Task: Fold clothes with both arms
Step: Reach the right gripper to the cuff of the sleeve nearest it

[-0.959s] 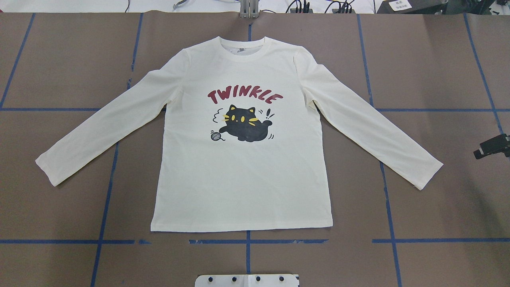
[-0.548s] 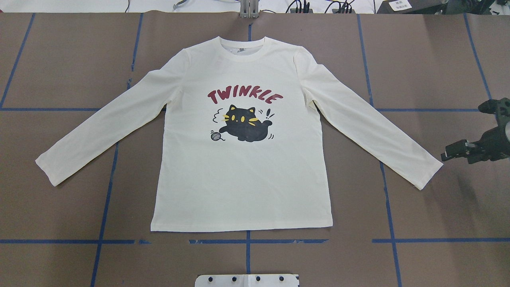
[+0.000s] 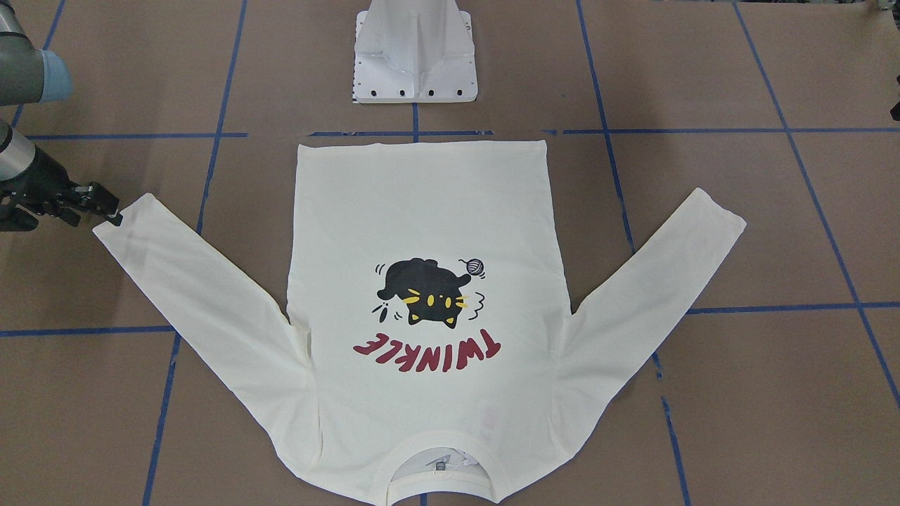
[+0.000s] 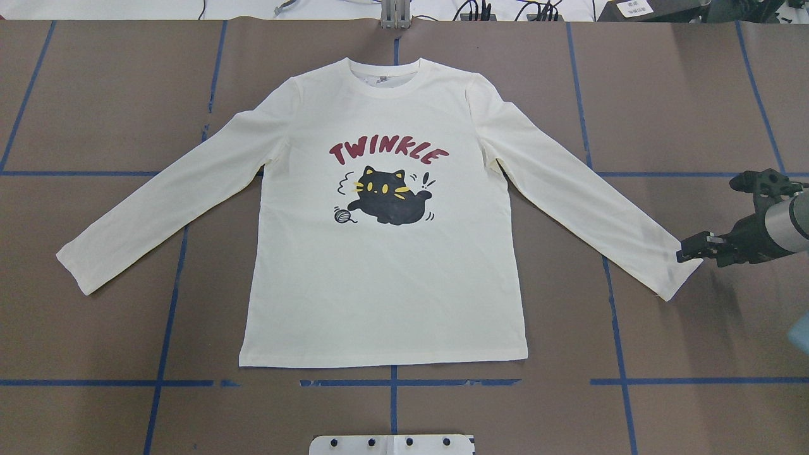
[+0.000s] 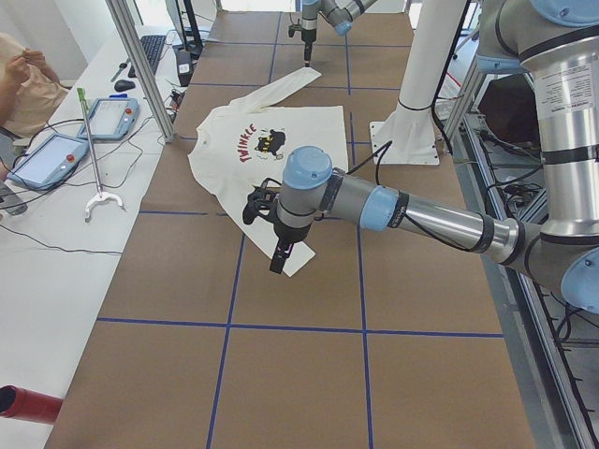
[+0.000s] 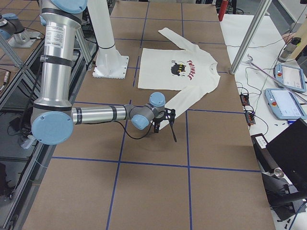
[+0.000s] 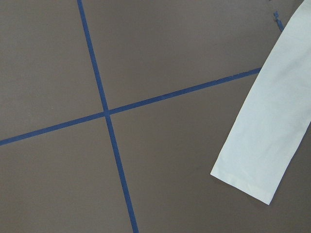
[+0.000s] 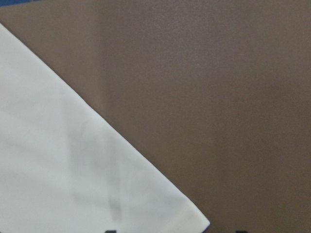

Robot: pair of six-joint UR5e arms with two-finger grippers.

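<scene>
Since half a second ago, the right gripper [image 4: 690, 253] has been brought inward from the table's right edge, and its tips are now seen at the cuff [image 4: 673, 278] of the shirt's right-hand sleeve; the shirt itself has not been shifted.

The table [image 4: 95, 95] is covered in brown paper and divided into squares by blue tape [image 4: 165, 316]. The cream-white T-shirt [image 4: 385, 297] is spread flat at its middle, print side up, with the collar away from the robot, the hem near the white pedestal base [image 3: 415, 53], and both long sleeves angled outward and down toward the robot's side.

The right arm [image 4: 787, 221] is stretched low across the table toward that cuff. In the right wrist view two dark fingertips are seen well apart at the bottom edge, with the cuff's corner between them; nothing is gripped.

The left arm [image 5: 421, 215] is seen only in the side views, held above the table near the other cuff. Whether the fingers of the left gripper [image 5: 281, 254] are apart or together cannot be told.

On the chest, the red "TWINKLE" lettering [image 4: 389, 151] is arched over the black cat print [image 4: 389, 202].
</scene>
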